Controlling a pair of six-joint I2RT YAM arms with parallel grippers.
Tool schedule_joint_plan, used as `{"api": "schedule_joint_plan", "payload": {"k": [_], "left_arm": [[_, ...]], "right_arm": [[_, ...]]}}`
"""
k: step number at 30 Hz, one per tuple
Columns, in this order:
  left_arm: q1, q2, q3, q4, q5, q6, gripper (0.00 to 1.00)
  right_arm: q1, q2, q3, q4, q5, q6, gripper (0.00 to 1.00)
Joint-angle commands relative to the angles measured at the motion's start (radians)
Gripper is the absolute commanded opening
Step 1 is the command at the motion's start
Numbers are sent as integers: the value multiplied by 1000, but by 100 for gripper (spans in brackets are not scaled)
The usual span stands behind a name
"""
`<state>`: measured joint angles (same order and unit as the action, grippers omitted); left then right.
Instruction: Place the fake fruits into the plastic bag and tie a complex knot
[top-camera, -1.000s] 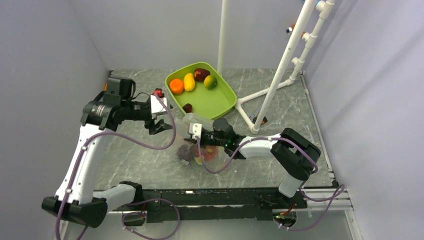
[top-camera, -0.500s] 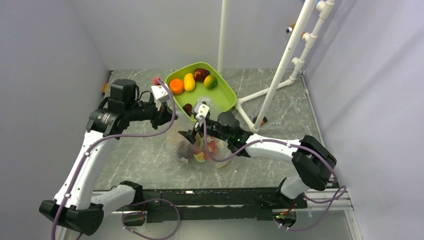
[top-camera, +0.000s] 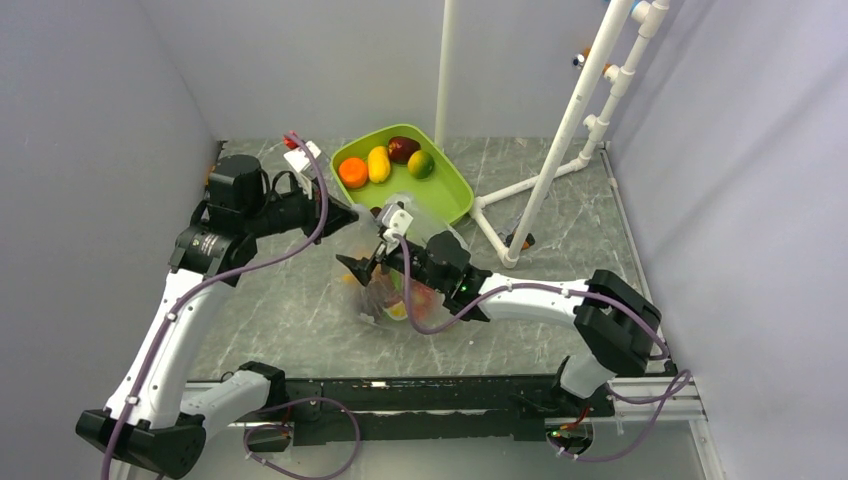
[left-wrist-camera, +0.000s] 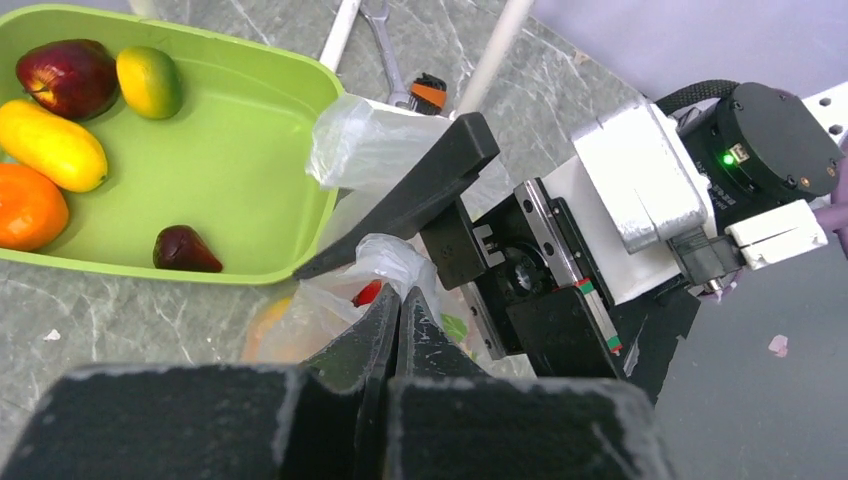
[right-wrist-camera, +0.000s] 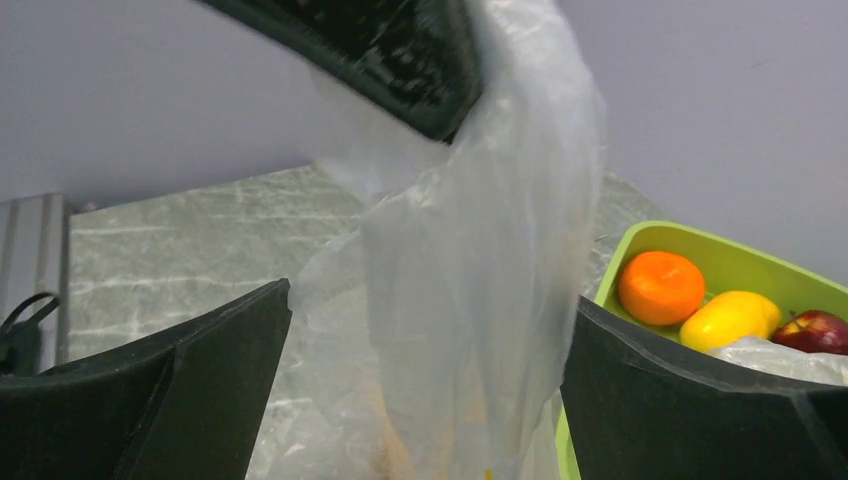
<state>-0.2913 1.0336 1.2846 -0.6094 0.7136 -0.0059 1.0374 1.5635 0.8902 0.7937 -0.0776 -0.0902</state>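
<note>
The left gripper (left-wrist-camera: 397, 300) has its jaws clenched on a bunched fold at the mouth of the plastic bag (top-camera: 437, 238), holding it up from the bag's 10 o'clock side. The right gripper (right-wrist-camera: 430, 330) has its jaws released, spread wide on either side of the hanging film. The bag sits near the middle of the desk (top-camera: 280, 310) with several fake fruits (top-camera: 422, 297) inside, and five more lie in the lime green tray (top-camera: 455, 200) at its 12 o'clock.
</note>
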Motion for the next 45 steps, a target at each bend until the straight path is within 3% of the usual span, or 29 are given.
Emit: {"api": "schedule_joint_plan", "payload": {"k": [1, 7, 12, 15, 19, 22, 24, 28, 33, 38, 42, 45], "left_arm": [[0, -51, -39, 102, -26, -109, 0], [0, -76, -111, 134, -54, -260, 0], [-1, -104, -176, 194, -44, -340, 0], [-1, -115, -183, 241, -5, -387, 0], [10, -113, -128, 221, 8, -412, 0], [25, -112, -75, 200, 24, -406, 0], [34, -110, -40, 192, 14, -373, 0], [61, -81, 30, 165, 25, -309, 0], [71, -59, 98, 50, 42, -82, 0], [96, -58, 67, -145, -206, 178, 0], [160, -94, -116, -87, -474, 205, 0], [222, -53, -216, -46, -523, 172, 0]], "right_arm": [[23, 46, 75, 121, 143, -13, 100], [81, 176, 142, 224, 355, -73, 100], [122, 274, 91, 429, 380, -196, 100], [125, 352, 102, 472, 419, -239, 94], [125, 446, 2, 595, 414, -354, 71], [124, 457, -93, 626, 401, -374, 41], [123, 442, -139, 621, 384, -373, 33], [113, 417, -170, 510, 355, -339, 26], [95, 413, -188, 456, 362, -312, 0], [90, 382, -247, 501, 342, -333, 0], [89, 356, -284, 534, 318, -343, 0], [91, 351, -297, 569, 299, -356, 0]]}}
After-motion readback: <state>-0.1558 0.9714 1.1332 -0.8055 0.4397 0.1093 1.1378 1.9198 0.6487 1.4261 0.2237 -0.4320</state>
